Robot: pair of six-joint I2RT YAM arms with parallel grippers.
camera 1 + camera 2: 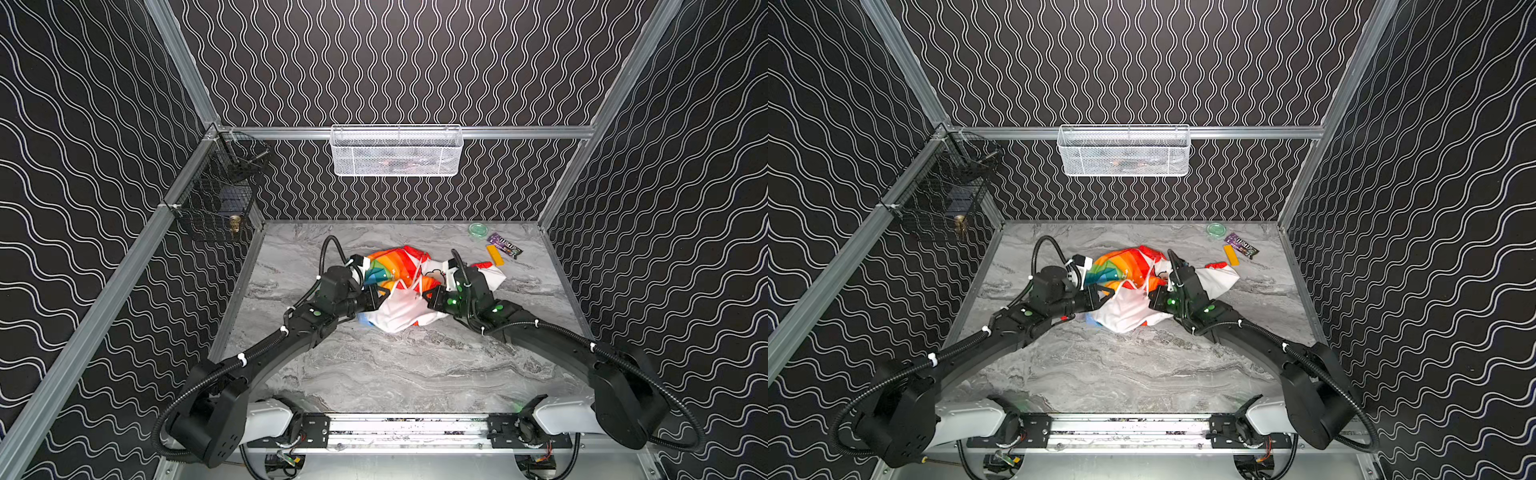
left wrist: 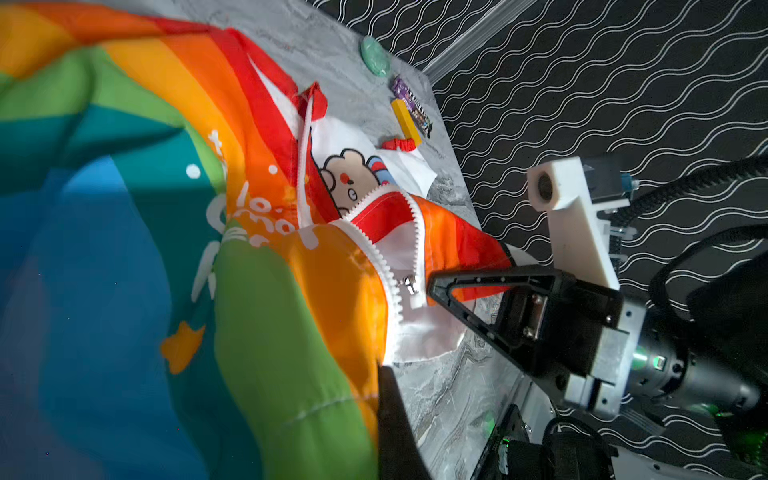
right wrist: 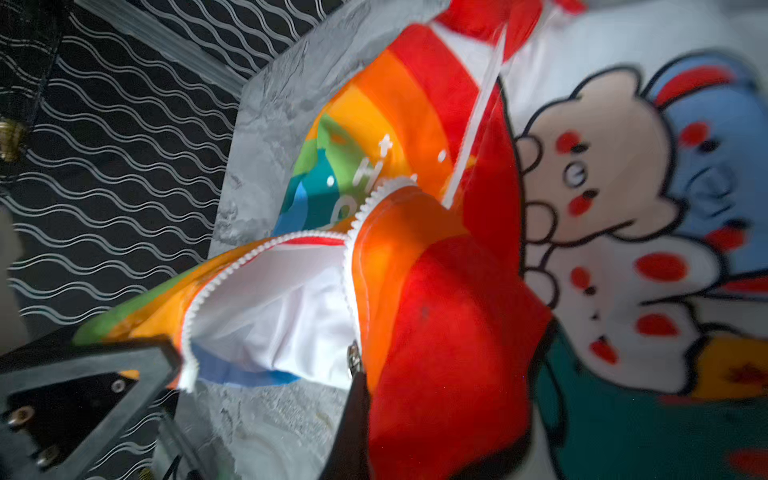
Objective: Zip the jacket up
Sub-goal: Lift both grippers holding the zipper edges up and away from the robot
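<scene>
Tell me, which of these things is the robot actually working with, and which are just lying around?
In the job: jacket, its white zipper, left gripper and right gripper, both clamped on the jacket.
Lying about: round green container, purple wrapper, yellow block, white mesh basket, black wire basket.

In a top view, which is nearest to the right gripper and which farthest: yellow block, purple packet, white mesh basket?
From the right gripper:
1. yellow block, table's right rear.
2. purple packet, just behind it.
3. white mesh basket, on the back wall.
</scene>
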